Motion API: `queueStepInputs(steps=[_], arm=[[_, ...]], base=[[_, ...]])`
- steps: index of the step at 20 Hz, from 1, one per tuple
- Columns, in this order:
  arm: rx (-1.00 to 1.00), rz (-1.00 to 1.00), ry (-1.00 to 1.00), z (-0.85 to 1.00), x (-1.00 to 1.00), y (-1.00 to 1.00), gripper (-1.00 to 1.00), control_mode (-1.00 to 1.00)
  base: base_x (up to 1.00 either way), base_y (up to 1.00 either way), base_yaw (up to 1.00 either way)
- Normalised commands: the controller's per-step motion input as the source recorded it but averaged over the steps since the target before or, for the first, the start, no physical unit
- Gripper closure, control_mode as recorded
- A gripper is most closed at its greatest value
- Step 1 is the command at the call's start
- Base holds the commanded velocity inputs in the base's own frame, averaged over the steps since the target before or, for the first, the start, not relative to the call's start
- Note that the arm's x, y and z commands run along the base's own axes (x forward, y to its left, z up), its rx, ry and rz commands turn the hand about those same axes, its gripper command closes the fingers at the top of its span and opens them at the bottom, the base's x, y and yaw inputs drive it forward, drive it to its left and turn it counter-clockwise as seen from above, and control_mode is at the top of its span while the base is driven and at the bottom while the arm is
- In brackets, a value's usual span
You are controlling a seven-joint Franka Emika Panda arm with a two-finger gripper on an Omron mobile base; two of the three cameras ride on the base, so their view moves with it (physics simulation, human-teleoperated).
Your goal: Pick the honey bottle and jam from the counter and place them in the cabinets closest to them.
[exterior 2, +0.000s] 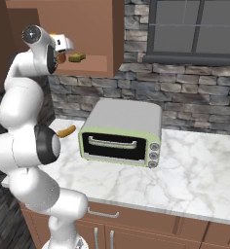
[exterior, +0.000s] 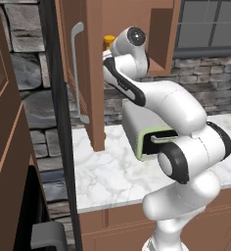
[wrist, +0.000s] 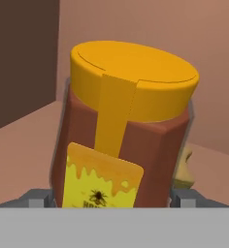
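Gripper (wrist: 114,201): my jaws stand wide either side of the honey bottle (wrist: 123,131); grip uncertain.
Place: bottle centre frame, on cabinet shelf (wrist: 24,145).

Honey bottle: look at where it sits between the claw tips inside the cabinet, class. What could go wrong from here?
1. The honey bottle leans to one side; if let go now, it may topple on the shelf.
2. A yellowish lump lies just beside it and could be knocked.
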Motion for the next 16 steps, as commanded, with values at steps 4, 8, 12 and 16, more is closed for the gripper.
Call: queueStepInputs(steps=[4,8,12,16], arm=[[-0.01,0.0,0.01,0.0,0.24,0.05,1.0,-1.0],[0.0,0.0,0.0,-0.01,0.19,0.03,1.0,-1.0],[0.0,0.0,0.0,0.0,0.11,0.02,1.0,-1.0],[0.0,0.0,0.0,0.0,0.02,0.04,1.0,-1.0]], base=[[0.0,0.0,0.0],[0.0,0.0,0.0],[0.0,0.0,0.0],[0.0,0.0,0.0]])
